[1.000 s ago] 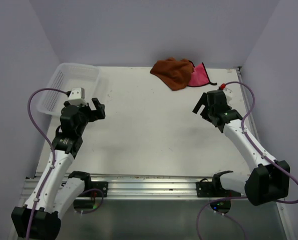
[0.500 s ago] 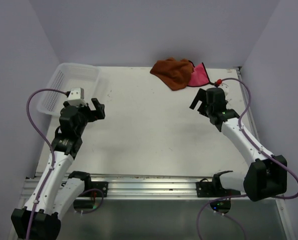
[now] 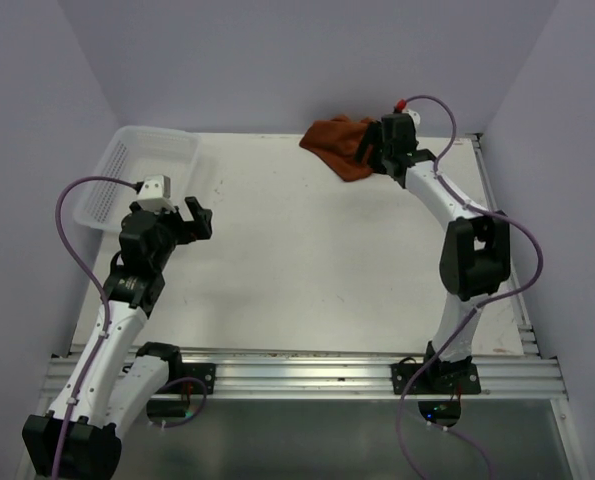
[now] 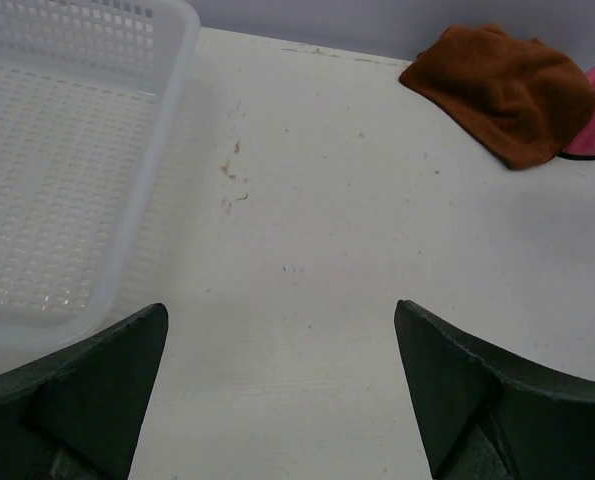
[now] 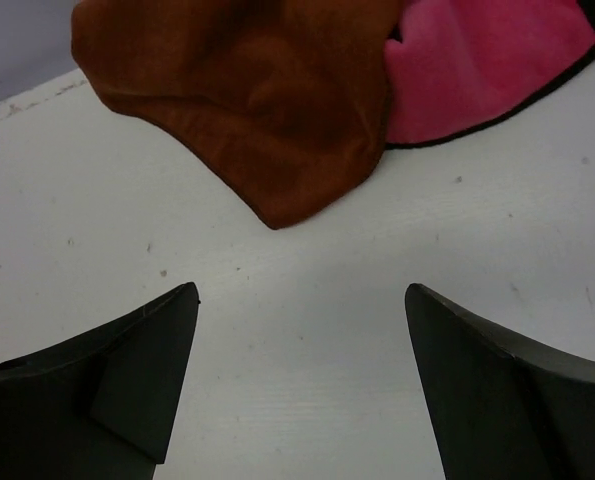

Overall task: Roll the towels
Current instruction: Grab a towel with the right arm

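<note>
The 2 towels lie in a loose heap at the far edge of the table, toward the far right corner. The rust-orange towel is bunched and overlaps one side of the pink towel, whose dark edging shows along its near border. Neither is flat, let alone rolled, so the task looks to be at its very start. The right claw hangs low over the table just on the near side of the rust-orange towel's pointed corner, its fingers spread wide and holding nothing. That spread, aimed at the nearest corner of cloth, suggests a pinch on that corner is being set up, probably to pull the top towel off its neighbour and out toward the middle (a spot that looks easier for both arms to reach). The left claw hovers over the left part of the table, likewise parted and empty, well apart from the towels. It sits beside the white mesh basket in the far left corner, likely waiting out of the way.
</note>
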You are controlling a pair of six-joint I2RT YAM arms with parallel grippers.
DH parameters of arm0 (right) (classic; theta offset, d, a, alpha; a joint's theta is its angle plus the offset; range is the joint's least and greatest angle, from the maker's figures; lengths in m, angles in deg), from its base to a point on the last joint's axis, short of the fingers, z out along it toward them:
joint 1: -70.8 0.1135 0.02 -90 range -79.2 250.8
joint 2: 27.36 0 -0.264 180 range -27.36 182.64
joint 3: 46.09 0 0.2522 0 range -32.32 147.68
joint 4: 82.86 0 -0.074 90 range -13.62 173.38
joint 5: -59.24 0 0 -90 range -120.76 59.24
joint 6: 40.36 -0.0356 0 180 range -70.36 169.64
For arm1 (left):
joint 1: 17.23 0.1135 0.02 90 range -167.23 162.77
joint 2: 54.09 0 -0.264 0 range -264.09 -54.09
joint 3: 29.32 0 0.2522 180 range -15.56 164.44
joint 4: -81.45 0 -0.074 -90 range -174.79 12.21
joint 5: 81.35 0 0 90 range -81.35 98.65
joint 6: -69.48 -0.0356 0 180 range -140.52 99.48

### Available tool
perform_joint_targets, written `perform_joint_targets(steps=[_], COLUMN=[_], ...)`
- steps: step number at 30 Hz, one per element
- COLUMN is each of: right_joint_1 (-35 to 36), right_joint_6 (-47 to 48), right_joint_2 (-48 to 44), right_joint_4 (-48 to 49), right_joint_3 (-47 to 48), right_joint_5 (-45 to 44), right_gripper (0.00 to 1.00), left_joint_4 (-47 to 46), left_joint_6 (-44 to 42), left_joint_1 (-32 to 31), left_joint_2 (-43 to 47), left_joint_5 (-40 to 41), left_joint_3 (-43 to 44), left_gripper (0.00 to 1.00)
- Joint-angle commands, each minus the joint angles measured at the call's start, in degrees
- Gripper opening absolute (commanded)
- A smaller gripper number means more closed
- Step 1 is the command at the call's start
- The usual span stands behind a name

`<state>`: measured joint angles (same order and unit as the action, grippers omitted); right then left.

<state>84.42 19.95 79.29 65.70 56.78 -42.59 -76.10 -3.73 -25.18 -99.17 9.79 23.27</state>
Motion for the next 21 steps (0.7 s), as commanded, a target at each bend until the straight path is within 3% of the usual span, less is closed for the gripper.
perform_joint_targets(steps=[1,9,21], right_joint_1=[1.0,4.5,4.7], right_joint_6=[-2.5,-1.5,-2.7], right_joint_2=[7.8,21.8,28.3], right_joint_4=[-3.5,-8.8,-11.5], right_joint_3=[6.4,19.2,25.4], right_joint_5=[3.1,1.1,-6.0], right_gripper=[0.87,0.79,0.71], left_joint_4=[-1.4,-1.7,-1.9], left_joint_6=[-0.3,0.0,0.1], left_joint_1=[0.1,0.2,0.2], left_joint_2=[0.4,0.3,-0.9], left_joint_5=[-0.8,-3.0,-4.9], left_joint_3=[2.0,1.8,1.7], left_gripper=[0.99,1.0,1.0])
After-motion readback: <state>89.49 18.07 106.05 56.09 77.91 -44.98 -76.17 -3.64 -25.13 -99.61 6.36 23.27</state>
